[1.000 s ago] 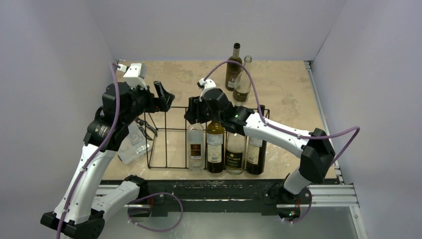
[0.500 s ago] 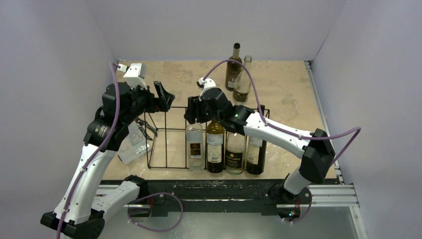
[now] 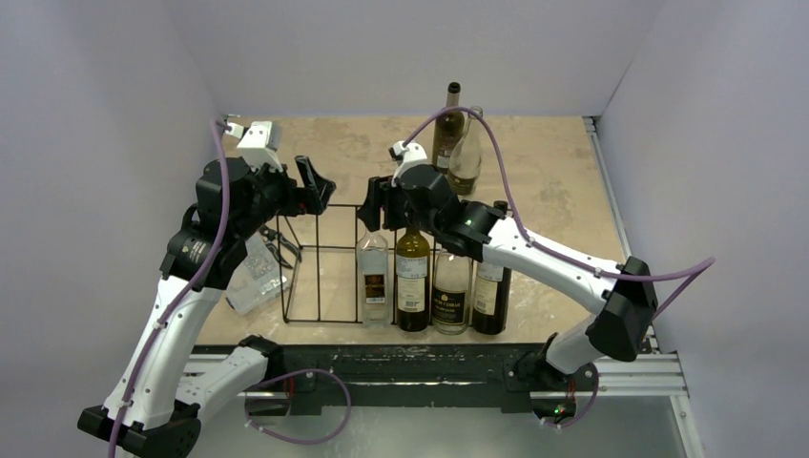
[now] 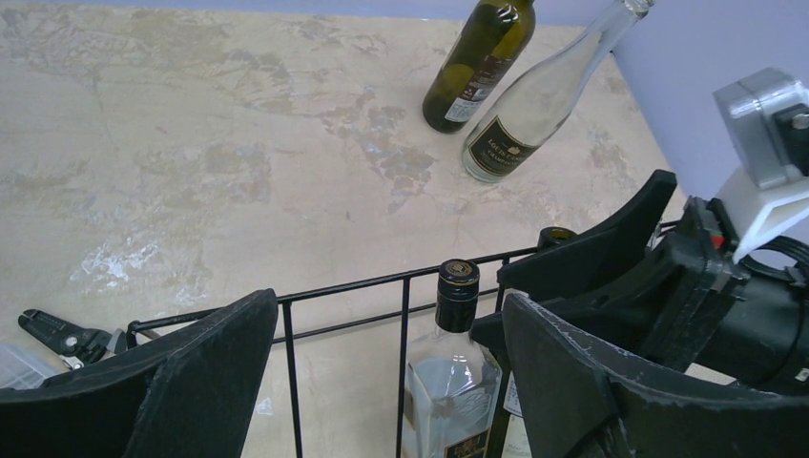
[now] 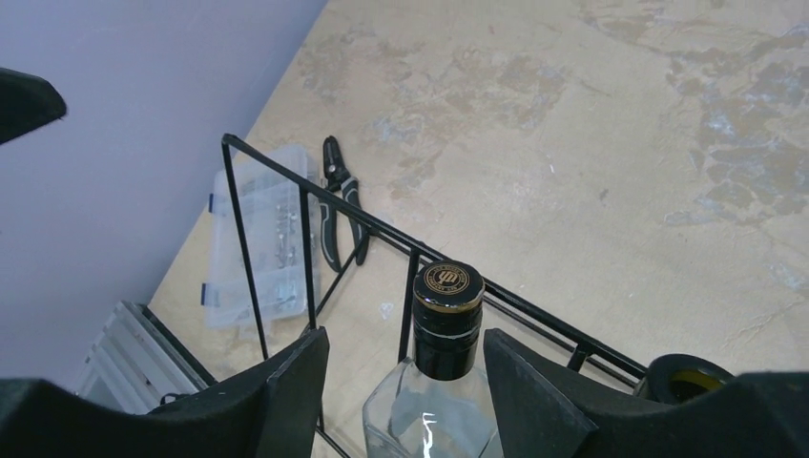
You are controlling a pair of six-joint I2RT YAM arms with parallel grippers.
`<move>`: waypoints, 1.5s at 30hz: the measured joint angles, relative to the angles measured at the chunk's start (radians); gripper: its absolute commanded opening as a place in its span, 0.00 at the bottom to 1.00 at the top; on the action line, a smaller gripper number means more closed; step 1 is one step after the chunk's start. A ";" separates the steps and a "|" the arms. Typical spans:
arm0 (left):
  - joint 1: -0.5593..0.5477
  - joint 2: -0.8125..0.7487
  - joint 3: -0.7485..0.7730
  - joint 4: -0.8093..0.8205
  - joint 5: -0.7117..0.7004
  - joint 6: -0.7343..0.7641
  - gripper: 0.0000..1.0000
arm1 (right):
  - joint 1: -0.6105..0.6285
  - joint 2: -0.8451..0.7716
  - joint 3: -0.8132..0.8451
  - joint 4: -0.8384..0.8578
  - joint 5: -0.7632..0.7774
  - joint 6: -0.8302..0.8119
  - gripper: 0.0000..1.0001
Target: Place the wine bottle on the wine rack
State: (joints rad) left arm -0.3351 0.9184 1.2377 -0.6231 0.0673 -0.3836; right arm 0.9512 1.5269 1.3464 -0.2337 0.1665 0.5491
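The wine bottle (image 3: 374, 274), clear glass with a black cap, stands upright in the black wire wine rack (image 3: 284, 286), leftmost of the bottles there. My right gripper (image 3: 383, 204) hovers over its neck. In the right wrist view the right gripper (image 5: 405, 336) is open, its fingers either side of the cap (image 5: 445, 307) and apart from it. My left gripper (image 3: 316, 186) is open and holds nothing, hanging above the rack's back left corner. From the left wrist view the left gripper (image 4: 391, 305) looks across the rack rim (image 4: 363, 283) at the bottle (image 4: 448, 386).
Three more bottles (image 3: 412, 279) (image 3: 450, 291) (image 3: 490, 286) stand in the rack to the right. Two bottles (image 3: 446, 129) (image 3: 465, 157) stand on the table at the back. A clear plastic box (image 3: 256, 277) and pliers (image 3: 281, 243) lie left of the rack.
My right gripper has opened wider around the bottle's neck and lifted slightly up and back. The bottle stays standing in the rack. The left arm has not moved.
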 measured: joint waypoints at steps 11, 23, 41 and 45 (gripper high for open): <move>0.000 0.000 0.000 0.000 0.004 0.000 0.87 | 0.000 -0.071 0.021 -0.016 0.057 -0.036 0.72; 0.000 0.000 0.000 0.000 0.005 0.000 0.87 | -0.047 -0.193 0.027 0.011 0.288 -0.176 0.82; 0.000 0.008 0.000 -0.001 0.005 0.000 0.87 | -0.439 -0.133 0.109 0.077 0.310 -0.248 0.99; 0.000 0.013 0.000 -0.001 0.005 0.000 0.87 | -0.473 -0.057 0.153 0.092 0.308 -0.268 0.99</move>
State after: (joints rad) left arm -0.3351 0.9314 1.2377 -0.6239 0.0719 -0.3832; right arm 0.4782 1.4696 1.4994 -0.1421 0.4744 0.2810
